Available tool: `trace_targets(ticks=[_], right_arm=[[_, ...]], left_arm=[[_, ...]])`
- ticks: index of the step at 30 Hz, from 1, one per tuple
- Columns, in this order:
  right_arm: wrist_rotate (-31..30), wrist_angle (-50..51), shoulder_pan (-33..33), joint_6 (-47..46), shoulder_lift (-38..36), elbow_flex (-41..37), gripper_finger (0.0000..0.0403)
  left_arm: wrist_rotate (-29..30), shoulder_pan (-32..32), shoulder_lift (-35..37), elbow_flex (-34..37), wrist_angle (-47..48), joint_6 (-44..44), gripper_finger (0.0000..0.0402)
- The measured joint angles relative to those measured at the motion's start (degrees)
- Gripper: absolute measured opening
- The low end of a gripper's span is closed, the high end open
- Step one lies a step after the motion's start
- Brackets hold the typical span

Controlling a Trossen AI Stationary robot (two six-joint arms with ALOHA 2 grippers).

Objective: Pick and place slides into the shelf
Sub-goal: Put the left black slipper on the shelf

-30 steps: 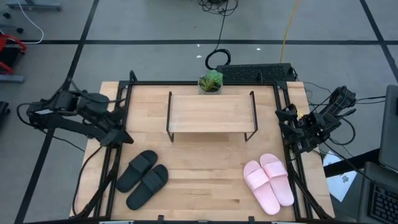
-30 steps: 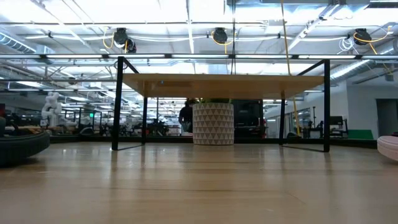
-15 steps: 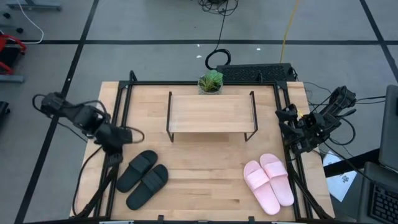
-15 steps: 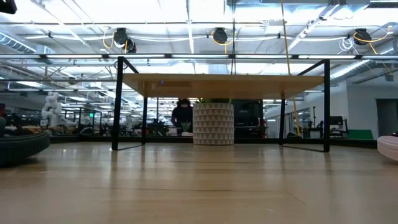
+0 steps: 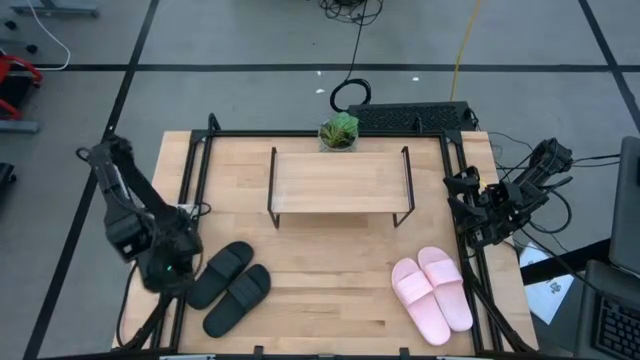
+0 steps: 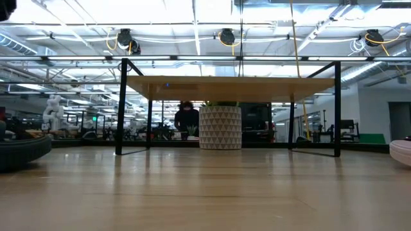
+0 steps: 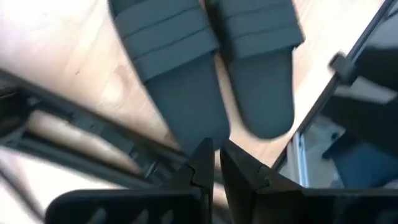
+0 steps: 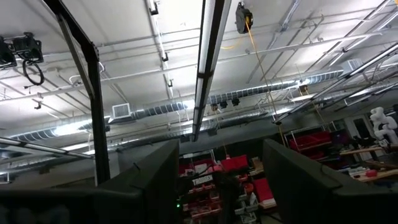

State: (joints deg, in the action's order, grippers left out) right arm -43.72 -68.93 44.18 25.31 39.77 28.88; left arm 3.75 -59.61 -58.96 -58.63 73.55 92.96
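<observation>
Two black slides (image 5: pixel 230 287) lie side by side, soles down, at the table's near left; the left wrist view shows them (image 7: pixel 205 56) from above. My left gripper (image 5: pixel 172 270) (image 7: pixel 216 152) hovers shut, pointing down, just beyond their heel ends and over the table's left rail, touching nothing. Two pink slides (image 5: pixel 432 294) lie at the near right. The shelf (image 5: pixel 340 184) stands on its wire legs at the table's far middle, with nothing on or under it. My right gripper (image 5: pixel 470 205) (image 8: pixel 221 180) waits open at the right edge, pointing up at the ceiling.
A small potted plant (image 5: pixel 339 131) stands behind the shelf at the far edge. Black frame rails (image 5: pixel 188 190) run along the table's left, right and far sides. Bare wood lies between the two pairs of slides. In the low view a person (image 6: pixel 186 120) stands far off in the room.
My left gripper has swung from beside the middle of the table's left side toward the near edge and come down, tipping from nearly level to pointing down beside the black slides. It has stayed shut. The slides have not moved.
</observation>
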Motion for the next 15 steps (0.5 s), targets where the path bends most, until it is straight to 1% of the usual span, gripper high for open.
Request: trace_targets(ticks=[3,5,9,12,15], right_arm=[[0.0,-0.04,0.0,0.05,0.0,0.0,0.0219],[0.0,-0.04,0.0,0.04,0.0,0.0,0.0219],[0.0,-0.03,0.0,-0.47,0.0,0.0,0.0219],[0.0,-0.02,0.0,-0.52,0.0,0.0,0.0219],[0.0,-0.03,0.0,-0.56,-0.01,0.0,0.0219]], left_arm=[[6.92,-5.21,0.0,3.1,-2.05,7.24,0.0024],[9.85,-8.04,-0.07,5.63,-3.1,11.86,0.0024],[11.66,-12.35,-0.54,10.28,-4.76,19.44,0.0024],[13.59,-14.62,-1.98,12.52,-7.59,21.3,0.0024],[15.76,-15.8,-3.95,13.28,-10.53,21.67,0.0024]])
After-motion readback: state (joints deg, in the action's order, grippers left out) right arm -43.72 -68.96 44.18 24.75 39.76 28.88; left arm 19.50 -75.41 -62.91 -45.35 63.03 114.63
